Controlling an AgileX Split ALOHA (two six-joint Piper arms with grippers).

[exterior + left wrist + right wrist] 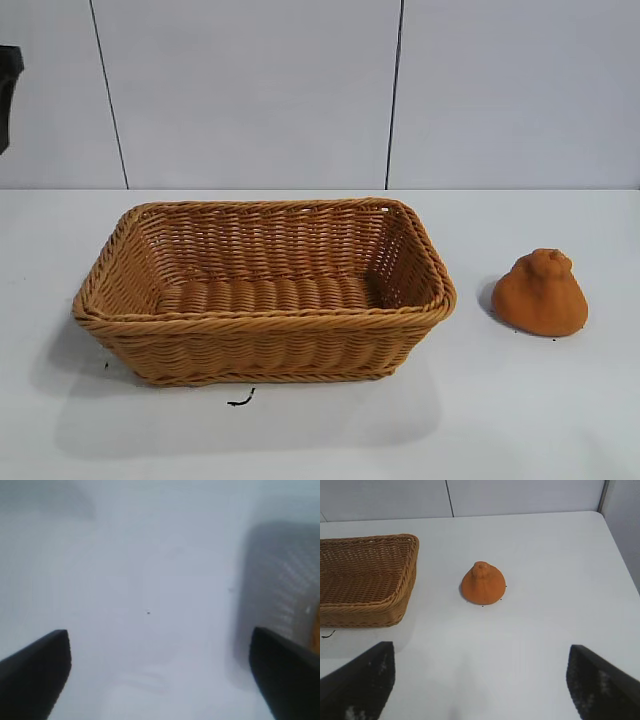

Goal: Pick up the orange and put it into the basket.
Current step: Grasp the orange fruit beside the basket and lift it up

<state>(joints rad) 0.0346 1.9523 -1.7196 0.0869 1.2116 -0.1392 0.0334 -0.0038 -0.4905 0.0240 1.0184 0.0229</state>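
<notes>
On the white table, the orange sits untouched beside the empty wicker basket, both grippers spread wide and holding nothing, pickup not yet begun.

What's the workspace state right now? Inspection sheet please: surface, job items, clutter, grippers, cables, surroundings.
Surface: white table, a small dark mark in front of the basket.
Job items: orange upright on the table, to the right of the basket, apart from it; basket interior shows nothing.
Clutter: nothing seen.
Grippers: left gripper open over bare table beside the basket, holding nothing; right gripper open, facing the orange from a distance, holding nothing.
Cables: nothing seen.
Surroundings: pale panelled wall.
</notes>
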